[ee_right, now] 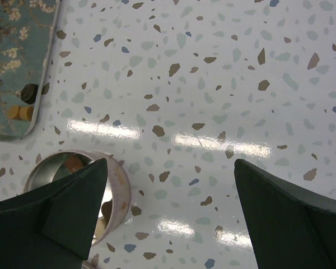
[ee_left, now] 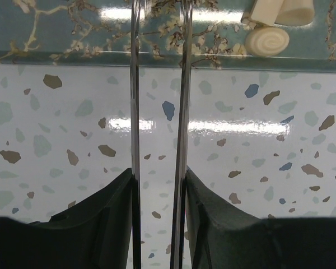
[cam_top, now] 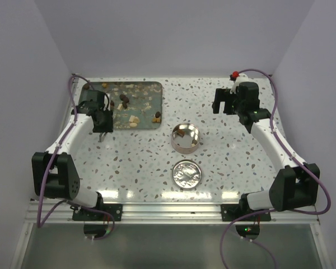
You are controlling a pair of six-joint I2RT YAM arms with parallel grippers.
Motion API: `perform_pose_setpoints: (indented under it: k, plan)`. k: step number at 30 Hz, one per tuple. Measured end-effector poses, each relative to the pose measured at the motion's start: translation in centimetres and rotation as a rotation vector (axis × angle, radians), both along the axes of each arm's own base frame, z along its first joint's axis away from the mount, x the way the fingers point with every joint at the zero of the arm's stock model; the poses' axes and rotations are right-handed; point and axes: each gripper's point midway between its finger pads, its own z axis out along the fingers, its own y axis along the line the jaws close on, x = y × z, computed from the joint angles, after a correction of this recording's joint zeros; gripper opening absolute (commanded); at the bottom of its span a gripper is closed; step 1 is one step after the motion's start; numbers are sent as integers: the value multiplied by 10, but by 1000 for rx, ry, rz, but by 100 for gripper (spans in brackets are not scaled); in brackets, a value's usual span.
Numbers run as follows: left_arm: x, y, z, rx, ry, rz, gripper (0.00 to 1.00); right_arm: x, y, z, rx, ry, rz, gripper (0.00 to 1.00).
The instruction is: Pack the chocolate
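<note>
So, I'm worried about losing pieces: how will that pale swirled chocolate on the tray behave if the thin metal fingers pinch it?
The pale swirled chocolate looks rounded and smooth, so it may slip or roll between the thin fingers. It is small, so probably light. The tray looks glossy, so a nudge would likely slide it.

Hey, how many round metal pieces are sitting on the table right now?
2. The open tin stands mid-table, just right of the patterned tray. Its flat lid lies apart from it, nearer the arm bases. Nothing in view seems to be hiding a third.
</note>
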Motion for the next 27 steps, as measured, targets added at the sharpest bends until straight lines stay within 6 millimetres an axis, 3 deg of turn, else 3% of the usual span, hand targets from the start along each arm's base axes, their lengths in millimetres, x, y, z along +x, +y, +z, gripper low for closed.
perform_pose_setpoints:
  k: [19,27]
  plan:
    - [19,3,-28,-16,32,-38,46,-1,0,-1,-2,5,-1,98]
    - [41,-3,-21,-45,-1,-69,47,-1,0,-1,-2,4,-1,98]
